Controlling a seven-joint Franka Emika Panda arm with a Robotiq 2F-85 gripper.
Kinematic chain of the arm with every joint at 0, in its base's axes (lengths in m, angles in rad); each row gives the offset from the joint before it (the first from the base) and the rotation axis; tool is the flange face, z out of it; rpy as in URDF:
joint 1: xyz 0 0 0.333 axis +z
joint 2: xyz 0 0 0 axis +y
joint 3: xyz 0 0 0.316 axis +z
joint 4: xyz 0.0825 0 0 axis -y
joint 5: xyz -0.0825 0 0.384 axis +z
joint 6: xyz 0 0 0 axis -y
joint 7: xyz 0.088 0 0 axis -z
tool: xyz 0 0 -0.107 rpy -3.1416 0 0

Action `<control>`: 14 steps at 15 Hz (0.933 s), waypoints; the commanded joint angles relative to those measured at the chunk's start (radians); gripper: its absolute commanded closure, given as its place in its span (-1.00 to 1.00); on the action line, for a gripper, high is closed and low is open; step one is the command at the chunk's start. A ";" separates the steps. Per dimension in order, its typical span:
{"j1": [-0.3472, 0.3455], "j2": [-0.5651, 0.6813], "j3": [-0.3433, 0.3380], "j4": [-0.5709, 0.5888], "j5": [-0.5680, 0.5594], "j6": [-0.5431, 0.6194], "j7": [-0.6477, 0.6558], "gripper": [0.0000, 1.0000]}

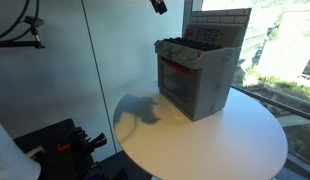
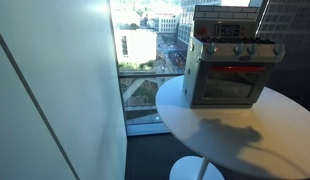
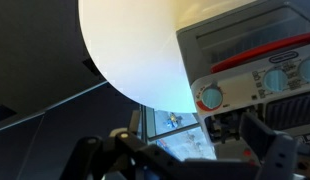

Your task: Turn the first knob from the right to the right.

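Note:
A grey toy stove (image 1: 200, 75) with a red-trimmed oven door stands on the round white table (image 1: 225, 140); it shows in both exterior views (image 2: 227, 70). A row of knobs (image 2: 240, 50) runs along its front panel. In the wrist view one knob (image 3: 210, 97), grey-blue with an orange ring, sits on the white panel, and another shows at the right edge (image 3: 307, 70). My gripper (image 1: 158, 6) hangs high above the table, well apart from the stove. In the wrist view its dark fingers (image 3: 185, 160) are spread wide with nothing between them.
The table stands next to a tall window (image 2: 140, 60) with buildings far below. A white wall panel (image 1: 55, 60) and dark equipment (image 1: 65, 140) lie beside the table. The stove's raised back panel (image 1: 220, 25) stands above the cooktop.

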 commanded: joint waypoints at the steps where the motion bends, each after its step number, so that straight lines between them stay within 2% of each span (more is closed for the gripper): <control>1: 0.009 0.005 -0.009 0.002 -0.008 -0.001 0.007 -1.00; 7: 0.013 0.005 -0.008 -0.001 -0.008 -0.001 0.007 -1.00; 14: 0.020 0.074 -0.040 0.007 0.024 0.121 -0.011 -1.00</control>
